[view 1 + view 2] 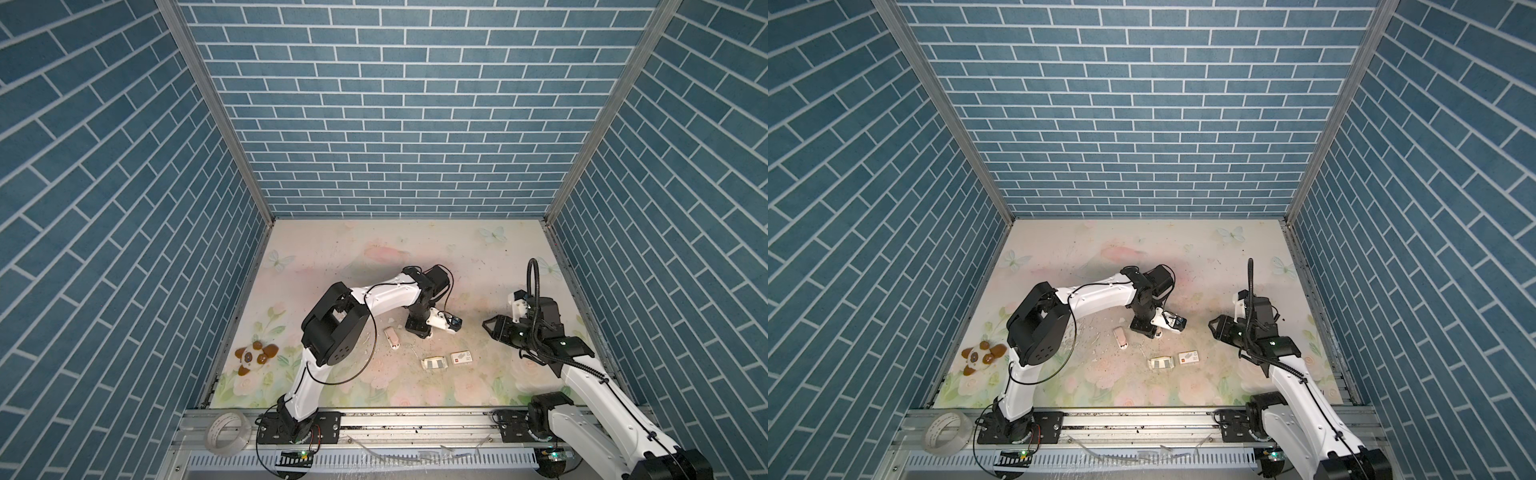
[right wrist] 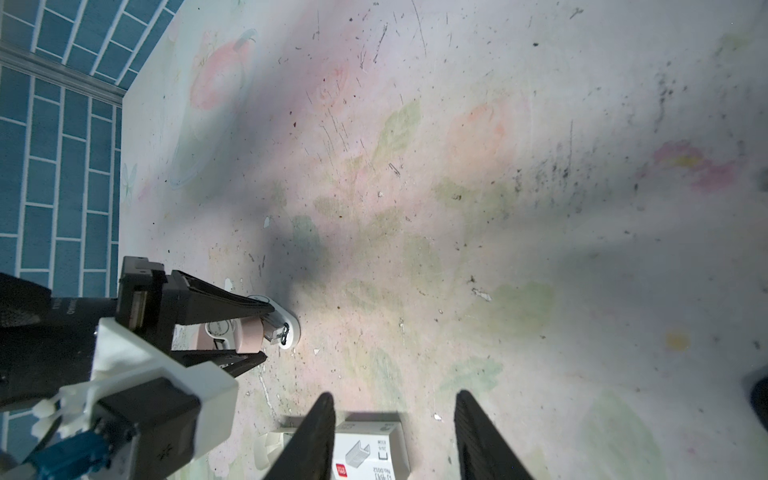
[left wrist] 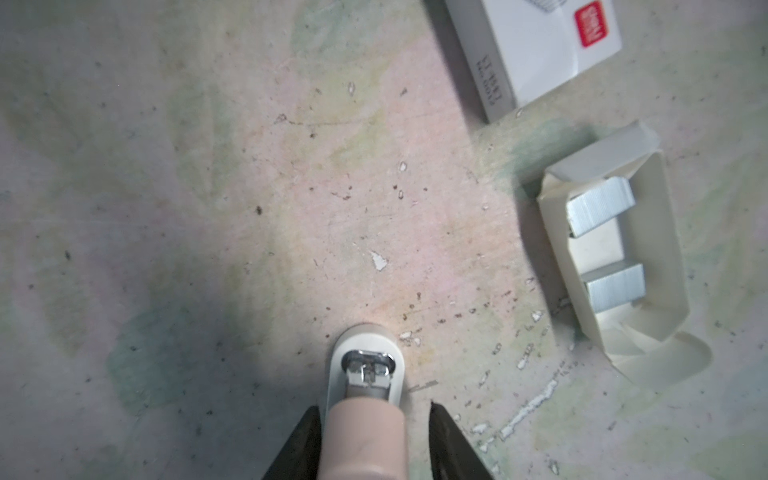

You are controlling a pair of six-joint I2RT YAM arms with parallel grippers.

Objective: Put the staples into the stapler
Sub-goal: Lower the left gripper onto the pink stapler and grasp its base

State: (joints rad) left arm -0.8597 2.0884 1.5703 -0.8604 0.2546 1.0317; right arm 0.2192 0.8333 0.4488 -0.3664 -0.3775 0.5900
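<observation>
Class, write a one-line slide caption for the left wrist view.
Left gripper straddles the pink stapler; two stacks of staples sit in an open white tray nearby.

I have the small pink-and-white plastic stapler (image 3: 365, 370) in the middle of the flower-printed table (image 1: 374, 249), between the jaws of the left gripper (image 3: 372, 408). A pink-and-white oblong object (image 1: 392, 338) lies just left of that gripper. Near-right of the stapler sits the open white cardboard tray (image 3: 665, 249), with two separate blocks of silver-grey metal staples (image 3: 602, 208) in it. The white cardboard sleeve with a red mark (image 1: 461, 357) lies just right of the tray. A brown-and-white plush toy (image 1: 254, 358) lies at the table's left edge, and a clear tape roll (image 1: 226, 432) rests on the near metal rail (image 1: 415, 422).
</observation>
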